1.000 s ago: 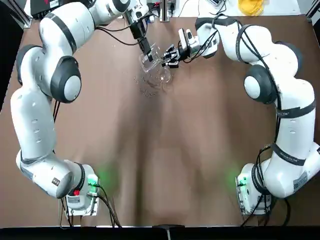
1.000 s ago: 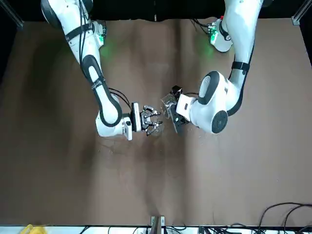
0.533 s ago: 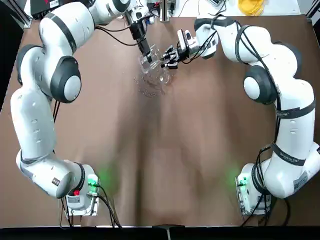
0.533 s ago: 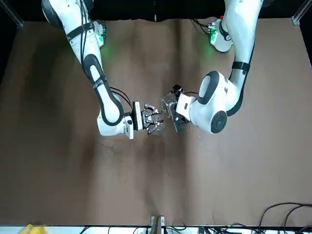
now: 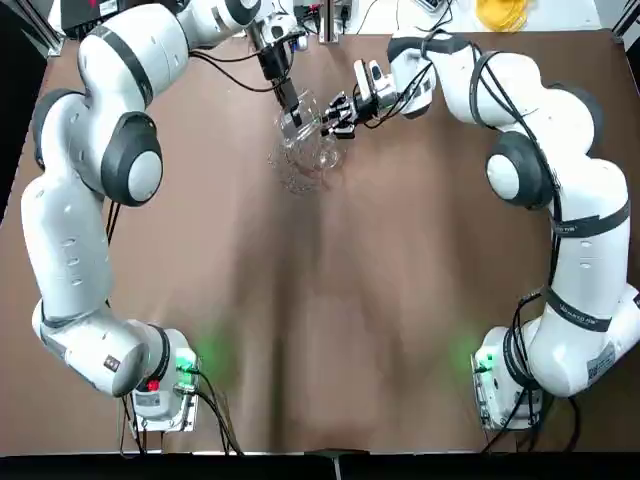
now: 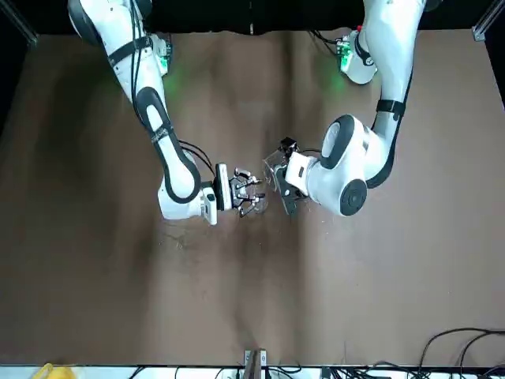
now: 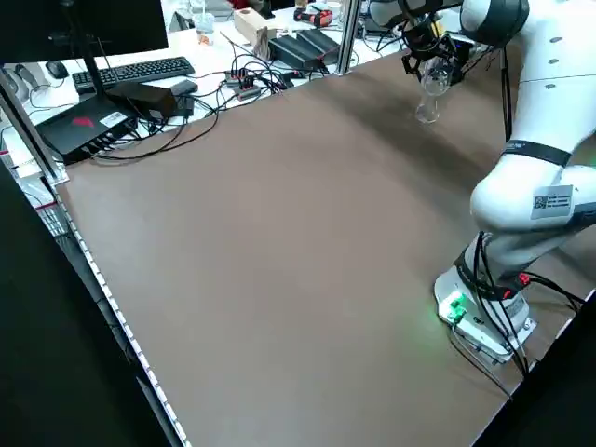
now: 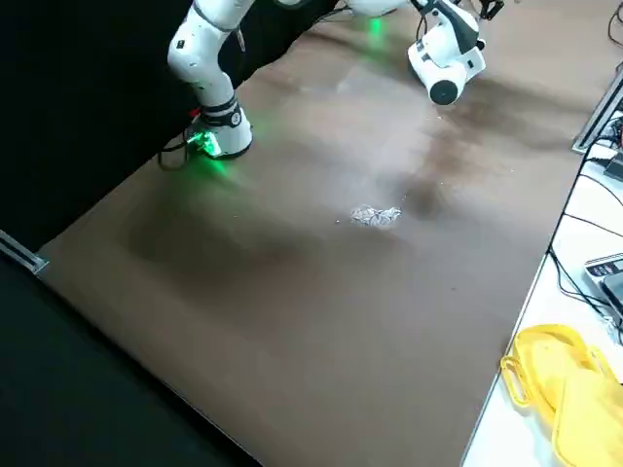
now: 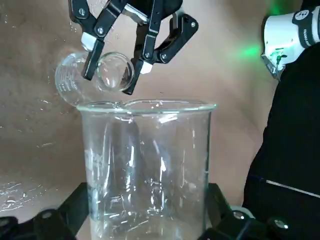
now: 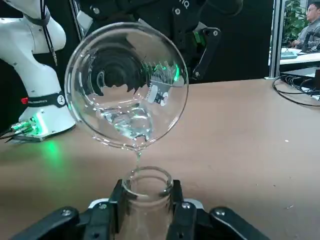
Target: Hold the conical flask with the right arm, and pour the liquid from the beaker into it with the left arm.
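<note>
Left gripper [image 9: 150, 220] holds the beaker [image 10: 126, 85] tipped toward the right arm, its lip just above and a little behind the flask's mouth. Right gripper [image 10: 145, 205] clamps the flask [image 10: 146, 197] by the neck, upright, at the table's [image 5: 330, 300] far middle. A thin stream of liquid [image 10: 137, 154] drops from the lip into that narrow mouth, so I judge the pour depends on keeping lip over mouth.
</note>
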{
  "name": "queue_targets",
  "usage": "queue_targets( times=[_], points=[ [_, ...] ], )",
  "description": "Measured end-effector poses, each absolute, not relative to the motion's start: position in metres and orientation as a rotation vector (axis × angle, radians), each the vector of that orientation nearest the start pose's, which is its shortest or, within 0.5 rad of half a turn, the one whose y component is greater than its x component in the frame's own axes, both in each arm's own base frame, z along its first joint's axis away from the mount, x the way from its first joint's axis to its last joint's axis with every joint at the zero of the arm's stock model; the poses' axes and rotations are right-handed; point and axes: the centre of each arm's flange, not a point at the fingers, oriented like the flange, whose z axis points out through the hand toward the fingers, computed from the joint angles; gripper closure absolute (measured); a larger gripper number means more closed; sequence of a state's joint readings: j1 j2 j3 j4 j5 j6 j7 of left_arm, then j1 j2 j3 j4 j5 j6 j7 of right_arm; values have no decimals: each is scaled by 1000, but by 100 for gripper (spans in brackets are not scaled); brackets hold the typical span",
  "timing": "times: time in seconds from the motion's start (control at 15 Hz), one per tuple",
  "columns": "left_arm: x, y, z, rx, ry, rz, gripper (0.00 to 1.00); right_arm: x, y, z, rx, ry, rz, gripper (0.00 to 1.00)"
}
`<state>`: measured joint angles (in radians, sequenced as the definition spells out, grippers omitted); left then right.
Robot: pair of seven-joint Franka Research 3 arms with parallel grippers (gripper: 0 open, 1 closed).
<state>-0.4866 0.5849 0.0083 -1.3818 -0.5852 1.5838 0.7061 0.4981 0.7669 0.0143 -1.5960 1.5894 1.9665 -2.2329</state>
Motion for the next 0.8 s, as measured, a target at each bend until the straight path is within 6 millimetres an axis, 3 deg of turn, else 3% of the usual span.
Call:
queue_targets(
  times=[0.47,0.8],
  points=[
    [569,-375,366,2151,-1297,-394,3,562,414,198,-1298,-1469,-862,61],
    [586,-359,379,2080,-1259,-300,3,558,414,194,-1306,-1473,-851,61]
  ],
)
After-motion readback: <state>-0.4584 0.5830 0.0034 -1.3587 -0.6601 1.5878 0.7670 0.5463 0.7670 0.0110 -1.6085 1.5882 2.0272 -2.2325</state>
